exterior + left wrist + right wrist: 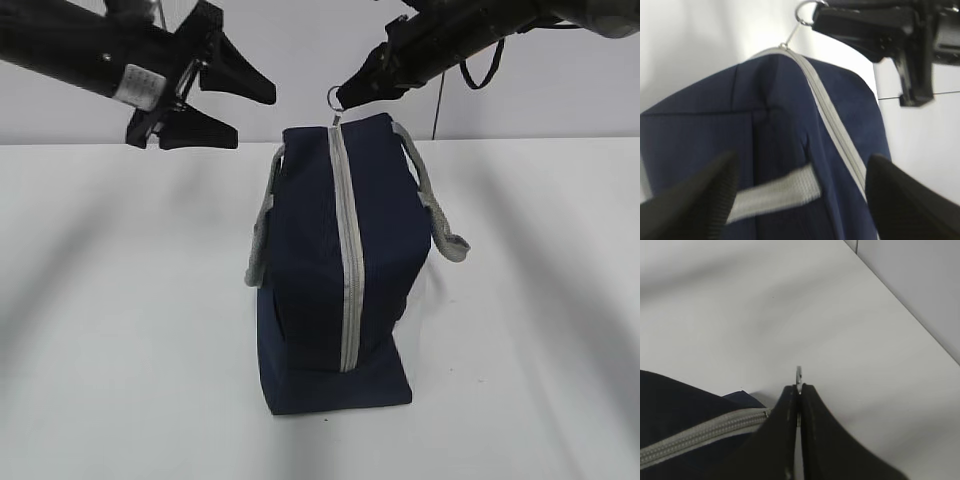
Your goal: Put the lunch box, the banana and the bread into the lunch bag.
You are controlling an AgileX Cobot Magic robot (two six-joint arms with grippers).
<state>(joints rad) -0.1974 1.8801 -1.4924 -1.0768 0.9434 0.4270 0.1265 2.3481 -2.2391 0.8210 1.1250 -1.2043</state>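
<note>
The navy lunch bag stands upright on the white table, its grey zipper shut along the top and front. My right gripper is shut on the metal ring zipper pull at the bag's far top end; the ring shows between the pressed fingers in the right wrist view. My left gripper is open and empty in the air, up and left of the bag. In the left wrist view the bag and a grey strap handle lie between the spread fingers. Lunch box, banana and bread are out of view.
The white table spreads around the bag, with a pale wall behind. Grey strap handles hang off both sides of the bag. A black cable loop hangs from the right arm.
</note>
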